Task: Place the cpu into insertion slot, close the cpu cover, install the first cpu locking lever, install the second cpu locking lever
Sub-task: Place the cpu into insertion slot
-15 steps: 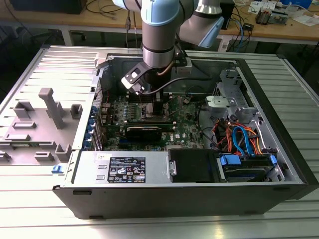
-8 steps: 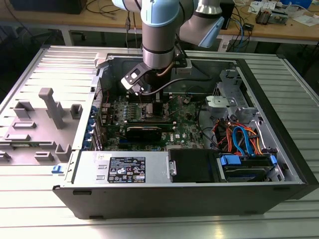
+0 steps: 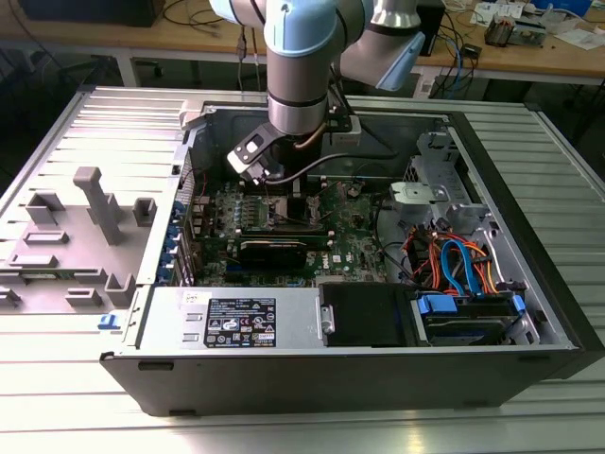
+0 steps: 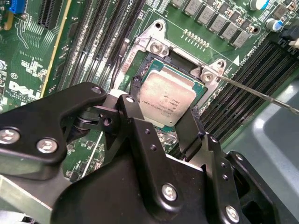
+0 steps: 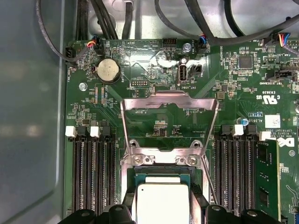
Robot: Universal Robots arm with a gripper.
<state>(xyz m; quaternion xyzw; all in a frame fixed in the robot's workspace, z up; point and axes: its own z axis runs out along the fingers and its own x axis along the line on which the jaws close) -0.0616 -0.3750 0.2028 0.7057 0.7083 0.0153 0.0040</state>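
The cpu [image 4: 169, 99], a small square chip with a silvery top, lies in the insertion slot [image 4: 150, 64], inside its silvery rim. My gripper [image 4: 161, 111] hangs directly over it, and its black fingers [image 4: 135, 94] press against two opposite edges of the chip. In the first wrist view the cpu [image 5: 161, 201] sits between the same fingers [image 5: 128, 203]. The cpu cover [image 5: 169, 96] is swung open, away from the slot. A thin locking lever [image 4: 261, 94] sticks out unlatched beside the socket. In the exterior view the gripper [image 3: 284, 194] is low inside the open computer case.
Long black memory slots [image 5: 91, 172] flank the socket on both sides, one holding a green module [image 5: 266, 182]. A coin battery [image 5: 107, 70] and black cables [image 5: 93, 18] lie beyond the cover. The case holds a power supply [image 3: 236, 322], a black drive [image 3: 364, 312] and coloured cables [image 3: 454, 265].
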